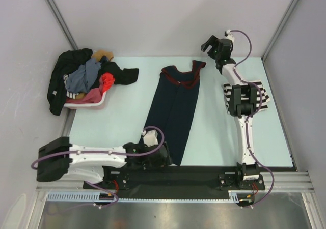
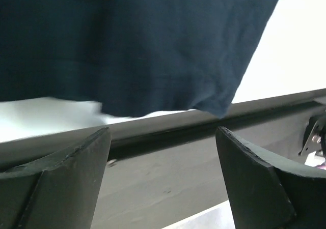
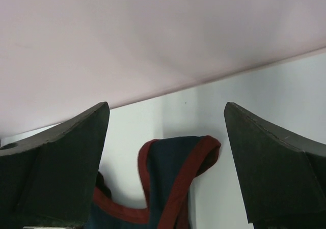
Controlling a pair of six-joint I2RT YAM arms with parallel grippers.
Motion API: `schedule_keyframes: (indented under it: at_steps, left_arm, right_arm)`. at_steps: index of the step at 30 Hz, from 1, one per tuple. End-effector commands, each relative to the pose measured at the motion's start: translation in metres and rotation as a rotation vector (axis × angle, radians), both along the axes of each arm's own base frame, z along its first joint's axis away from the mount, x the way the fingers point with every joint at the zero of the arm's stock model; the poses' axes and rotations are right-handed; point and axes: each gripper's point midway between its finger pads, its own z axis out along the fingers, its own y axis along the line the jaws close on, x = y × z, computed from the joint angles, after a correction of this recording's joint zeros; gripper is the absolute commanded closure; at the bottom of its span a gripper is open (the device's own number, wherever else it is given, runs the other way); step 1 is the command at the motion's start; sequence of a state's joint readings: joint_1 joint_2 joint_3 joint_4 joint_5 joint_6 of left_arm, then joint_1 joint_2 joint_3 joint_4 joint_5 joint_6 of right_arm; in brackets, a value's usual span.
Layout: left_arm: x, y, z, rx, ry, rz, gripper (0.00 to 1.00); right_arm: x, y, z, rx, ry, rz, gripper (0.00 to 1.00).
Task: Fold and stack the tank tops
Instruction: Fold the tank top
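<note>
The navy jersey (image 1: 175,112) lies on the bench (image 1: 114,124), folded lengthwise into a long strip with its straps toward the far wall and its hem at the near edge. The left pincer (image 2: 163,132) sits wide open just short of the hem, holding nothing. The right pincer (image 3: 166,107) hangs equally open and empty near the red-trimmed straps. With one at each end, they look placed to fold the strip end to end. The striped top (image 1: 265,94) lies folded beneath the right arm, probably as the base of the stack.
</note>
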State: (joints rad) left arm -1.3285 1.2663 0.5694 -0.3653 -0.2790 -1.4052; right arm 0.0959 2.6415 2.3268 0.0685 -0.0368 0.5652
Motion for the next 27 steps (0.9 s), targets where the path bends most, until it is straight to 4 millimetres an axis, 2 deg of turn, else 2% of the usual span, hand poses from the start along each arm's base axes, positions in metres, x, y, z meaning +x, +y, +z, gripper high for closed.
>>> schedule_keyframes:
  at_steps: [1,2,3,4,5,6,7,8,9,10,12,13,14,15,16,17,18,19,20,21,22,24,25,27]
  left_arm:
    - [0.011,0.039,0.023,0.080,-0.043,0.040,0.11]
    - [0.014,0.046,0.028,0.078,-0.062,0.057,0.11]
    - [0.017,0.053,0.033,0.072,-0.072,0.074,0.11]
    - [0.019,0.064,0.032,0.093,-0.082,0.074,0.11]
    - [0.031,0.071,0.045,0.044,-0.106,0.116,0.11]
    - [0.035,0.077,0.047,0.033,-0.107,0.124,0.11]
    - [0.040,0.085,0.047,0.043,-0.126,0.106,0.11]
    - [0.056,0.096,0.050,0.036,-0.141,0.163,0.11]
    - [0.065,0.101,0.057,0.019,-0.166,0.178,0.11]
    - [0.077,0.111,0.059,0.034,-0.182,0.186,0.11]
    - [0.088,0.120,0.059,0.067,-0.186,0.192,0.12]
    - [0.093,0.121,0.060,0.077,-0.199,0.159,0.12]
    - [0.101,0.127,0.057,0.092,-0.191,0.175,0.12]
    - [0.105,0.128,0.053,0.101,-0.184,0.171,0.12]
    - [0.106,0.126,0.043,0.106,-0.161,0.135,0.15]
    - [0.111,0.131,0.039,0.110,-0.150,0.154,0.16]
    - [0.112,0.132,0.035,0.109,-0.144,0.152,0.18]
    - [0.112,0.132,0.029,0.111,-0.140,0.144,0.19]
    - [0.112,0.134,0.026,0.113,-0.140,0.146,0.19]
    - [0.111,0.135,0.024,0.113,-0.139,0.147,0.19]
    - [0.109,0.136,0.020,0.112,-0.133,0.144,0.20]
    - [0.105,0.136,0.018,0.099,-0.131,0.138,0.20]
    - [0.100,0.137,0.013,0.100,-0.117,0.132,0.21]
    - [0.094,0.135,0.010,0.083,-0.099,0.117,0.22]
  right_arm:
    - [-0.016,-0.008,0.123,-0.054,-0.153,-0.008,0.00]
    - [-0.029,-0.006,0.100,-0.063,-0.063,0.013,0.00]
    - [-0.042,-0.006,0.121,-0.054,-0.065,0.017,0.00]
    - [-0.054,-0.004,0.124,-0.041,-0.044,0.033,0.05]
    - [-0.069,0.006,0.115,-0.010,0.000,0.087,0.09]
    - [-0.088,0.010,0.080,0.012,0.107,0.098,0.14]
    - [-0.108,0.013,0.096,0.032,0.119,0.112,0.19]
    - [-0.132,0.027,0.080,0.054,0.214,0.164,0.21]
    - [-0.150,0.034,0.074,0.064,0.267,0.176,0.23]
    - [-0.183,0.039,0.058,0.061,0.341,0.199,0.23]
    - [-0.230,0.062,0.044,0.031,0.402,0.254,0.23]
    - [-0.266,0.066,0.006,0.017,0.493,0.258,0.23]
    - [-0.286,0.067,0.031,0.014,0.425,0.251,0.23]
    - [-0.310,0.084,0.027,0.020,0.440,0.274,0.24]
    - [-0.329,0.090,0.029,0.015,0.431,0.283,0.28]
    - [-0.362,0.085,0.016,-0.002,0.464,0.275,0.28]
    - [-0.381,0.089,0.014,-0.008,0.477,0.280,0.28]
    - [-0.407,0.103,0.007,-0.022,0.495,0.326,0.29]
    - [-0.436,0.097,-0.001,-0.039,0.525,0.321,0.30]
    - [-0.454,0.097,-0.010,-0.042,0.553,0.320,0.30]
    - [-0.476,0.108,-0.015,-0.032,0.574,0.359,0.32]
    - [-0.511,0.104,-0.027,-0.009,0.623,0.369,0.34]
    - [-0.523,0.108,-0.026,0.008,0.630,0.388,0.37]
    - [-0.556,0.116,-0.040,0.030,0.695,0.409,0.39]
